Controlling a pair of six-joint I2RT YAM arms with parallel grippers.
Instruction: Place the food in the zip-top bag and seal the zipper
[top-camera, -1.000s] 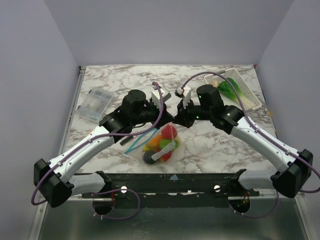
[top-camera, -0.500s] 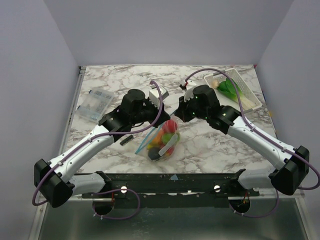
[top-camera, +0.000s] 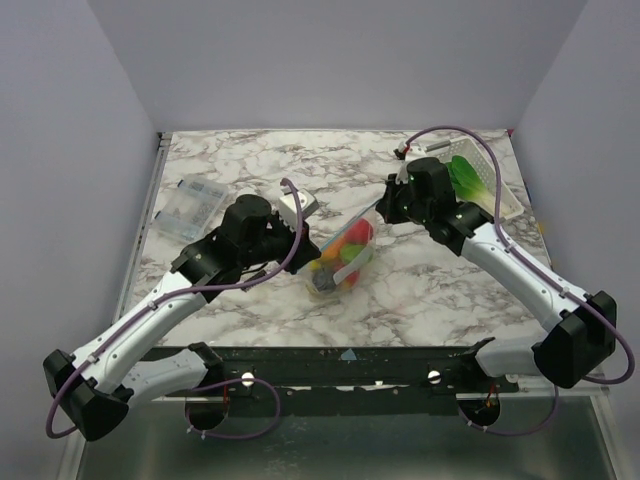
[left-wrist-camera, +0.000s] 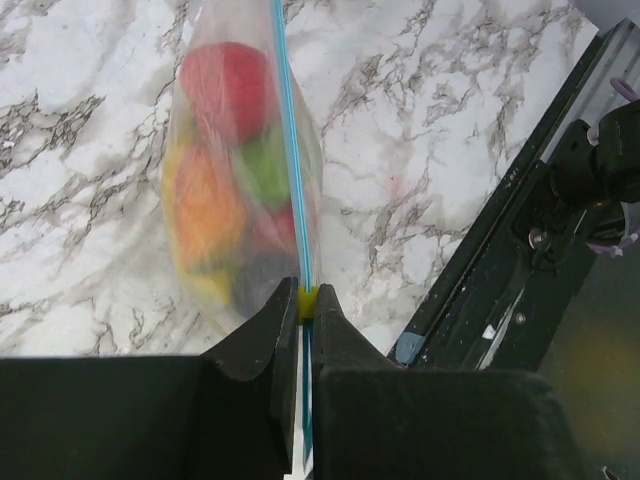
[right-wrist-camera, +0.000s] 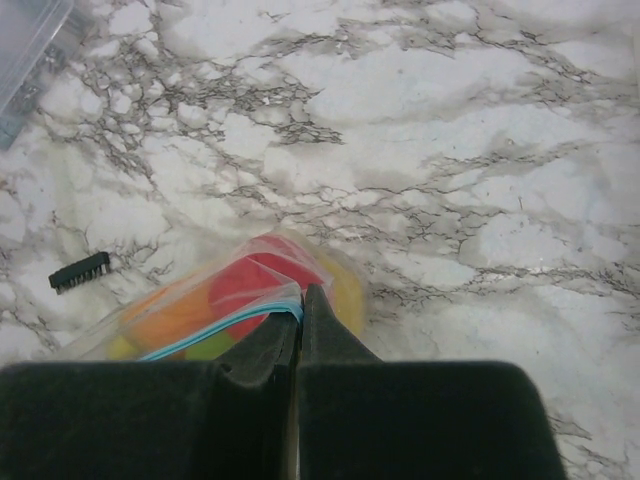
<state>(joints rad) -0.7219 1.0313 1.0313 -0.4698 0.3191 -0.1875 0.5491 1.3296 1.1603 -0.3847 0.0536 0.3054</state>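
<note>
Since a second ago, both of my grippers have drawn apart and the bag now lies diagonally, stretched between them.
My left gripper (left-wrist-camera: 305, 300) is clamped tight on the zipper (left-wrist-camera: 290, 150) at one end, and my right gripper (right-wrist-camera: 300, 300) is pinched on the same teal strip at the other. The zip-top bag (top-camera: 345, 255) spans the gap low over the marble table (top-camera: 250, 160), with the food (left-wrist-camera: 225, 190) bunched inside. To seal it well, I judge that one end should stay anchored, the strip should be kept straight and taut, and the other pinch should run along it with even pressure. Whether the track is already pressed shut along its length, I cannot tell.
</note>
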